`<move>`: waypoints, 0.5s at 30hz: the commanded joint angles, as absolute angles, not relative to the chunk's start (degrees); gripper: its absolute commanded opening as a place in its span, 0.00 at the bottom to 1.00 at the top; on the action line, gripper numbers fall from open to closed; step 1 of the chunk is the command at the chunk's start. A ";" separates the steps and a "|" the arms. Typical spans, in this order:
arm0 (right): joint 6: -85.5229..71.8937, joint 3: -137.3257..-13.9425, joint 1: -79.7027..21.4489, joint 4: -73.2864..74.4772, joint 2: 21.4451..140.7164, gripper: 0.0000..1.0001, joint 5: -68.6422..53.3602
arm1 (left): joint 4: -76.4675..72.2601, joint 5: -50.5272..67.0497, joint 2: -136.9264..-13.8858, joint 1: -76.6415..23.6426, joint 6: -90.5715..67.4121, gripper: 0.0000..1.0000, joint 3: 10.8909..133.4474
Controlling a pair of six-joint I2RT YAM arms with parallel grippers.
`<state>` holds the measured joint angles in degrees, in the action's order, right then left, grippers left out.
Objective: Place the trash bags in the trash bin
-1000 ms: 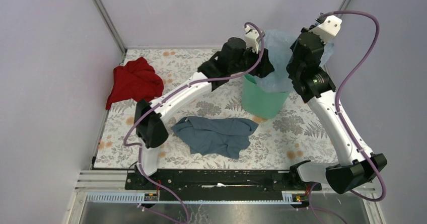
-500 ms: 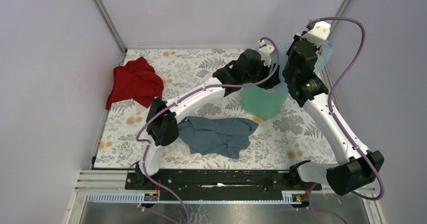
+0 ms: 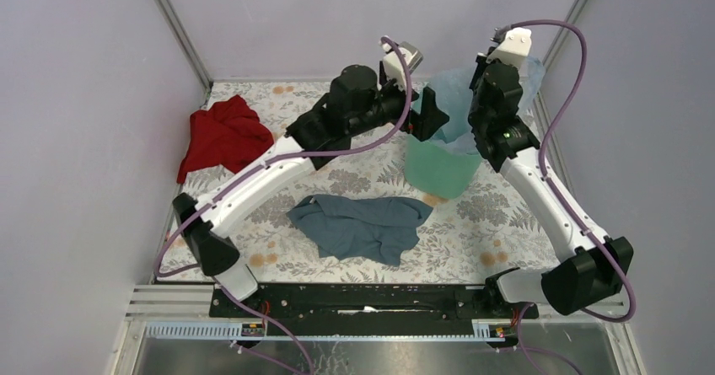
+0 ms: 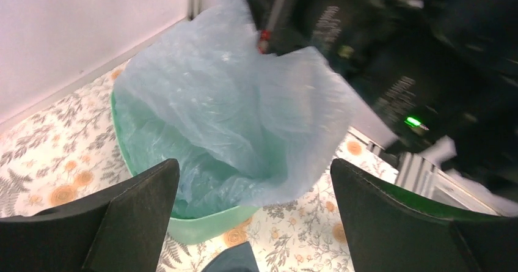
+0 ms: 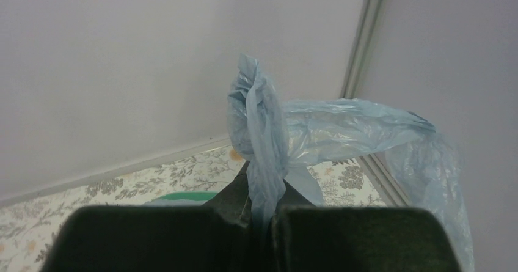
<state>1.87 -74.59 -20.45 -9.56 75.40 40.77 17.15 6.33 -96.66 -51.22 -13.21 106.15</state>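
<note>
The mint-green trash bin (image 3: 443,171) stands at the back right of the table. The pale-blue trash bag (image 3: 455,97) hangs partly inside it and rises above its rim. My right gripper (image 3: 487,70) is shut on a bunched upper edge of the bag (image 5: 262,137) and holds it up over the bin's far side. Loose film trails toward the right wall. My left gripper (image 3: 428,112) is open and empty, just left of the bin. In the left wrist view the bag (image 4: 238,113) fills the bin (image 4: 201,223) ahead of its spread jaws.
A grey-blue cloth (image 3: 362,227) lies on the floral table in front of the bin. A red cloth (image 3: 223,135) lies at the back left. The back wall and the right corner post stand close behind the bin.
My left gripper has pulled back to the left and up, away from the bin's mouth, and is now open. My right gripper has shifted slightly left and down with the bag.
</note>
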 commanded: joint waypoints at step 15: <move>-4.20 -86.89 -20.21 4.96 77.48 0.00 30.62 | -0.09 -12.04 -106.21 -57.67 -12.97 0.64 101.70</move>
